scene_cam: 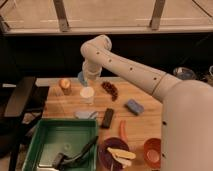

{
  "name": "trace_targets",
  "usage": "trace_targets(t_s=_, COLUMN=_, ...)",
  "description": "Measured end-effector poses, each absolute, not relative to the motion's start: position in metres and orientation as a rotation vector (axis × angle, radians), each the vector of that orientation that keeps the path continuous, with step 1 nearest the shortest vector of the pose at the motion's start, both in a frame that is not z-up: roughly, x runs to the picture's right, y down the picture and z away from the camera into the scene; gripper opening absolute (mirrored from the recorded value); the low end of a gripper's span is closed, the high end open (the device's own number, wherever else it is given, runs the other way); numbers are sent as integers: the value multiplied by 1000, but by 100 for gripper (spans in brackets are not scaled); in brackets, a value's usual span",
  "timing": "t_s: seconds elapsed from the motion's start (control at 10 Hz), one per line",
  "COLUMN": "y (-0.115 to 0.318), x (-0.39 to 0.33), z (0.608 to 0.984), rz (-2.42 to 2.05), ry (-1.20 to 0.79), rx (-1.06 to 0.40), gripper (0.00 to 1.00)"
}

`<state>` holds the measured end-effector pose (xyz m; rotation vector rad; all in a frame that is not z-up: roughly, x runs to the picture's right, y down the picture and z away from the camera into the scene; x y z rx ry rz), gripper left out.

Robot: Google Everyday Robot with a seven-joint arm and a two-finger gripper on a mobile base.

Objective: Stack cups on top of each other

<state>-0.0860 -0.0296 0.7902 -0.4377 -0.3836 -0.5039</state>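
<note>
1. Big white arm point(135, 75), reaching in from the right and bending down over the far side of the counter point(145, 122).
2. Wooden counter, carrying everything low and flat, easy to reach from above.
3. Green tray point(35, 145) at the near left corner, well apart from the cups, so not in the way.
4. Purple bowl point(102, 150) and orange bowl point(152, 151) at the near edge, also well apart; too wide to be cups, so best left alone.
5. Hand point(88, 76) at the end of the arm, up above the counter's far edge, fingers part open, holding nothing.
6. Blue part of the gripper itself up in the air, not resting on anything, moving along with the hand.
7. White cup point(87, 93) standing upright on the counter, mouth up, just below and in front of the hand: a good, steady bottom for the stack.
8. Next, by a guess: lining up the open hand right over the white cup, then going down slowly, since a bump could knock it over.
9. Small round fruit point(65, 84) to the left and dark grapes point(110, 89) to the right, both near the white cup, so little room for swinging sideways.
</note>
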Motion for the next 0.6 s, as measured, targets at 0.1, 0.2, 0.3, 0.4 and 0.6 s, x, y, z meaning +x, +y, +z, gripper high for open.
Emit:
trace_targets(t_s=0.1, y=-25, x=-88, z=795, rz=-504, ry=-387, rx=-451, gripper=42)
trace_targets(t_s=0.2, y=-21, x=-90, z=801, rz=-502, ry=-392, rx=-465, gripper=42)
trace_targets(t_s=0.3, y=-15, x=-90, z=807, rz=-496, ry=-397, rx=-480, gripper=42)
trace_targets(t_s=0.4, y=-12, x=-89, z=810, rz=-491, ry=-401, rx=-487, gripper=42)
trace_targets(t_s=0.6, y=-3, x=-88, z=816, rz=-480, ry=-415, rx=-508, gripper=44)
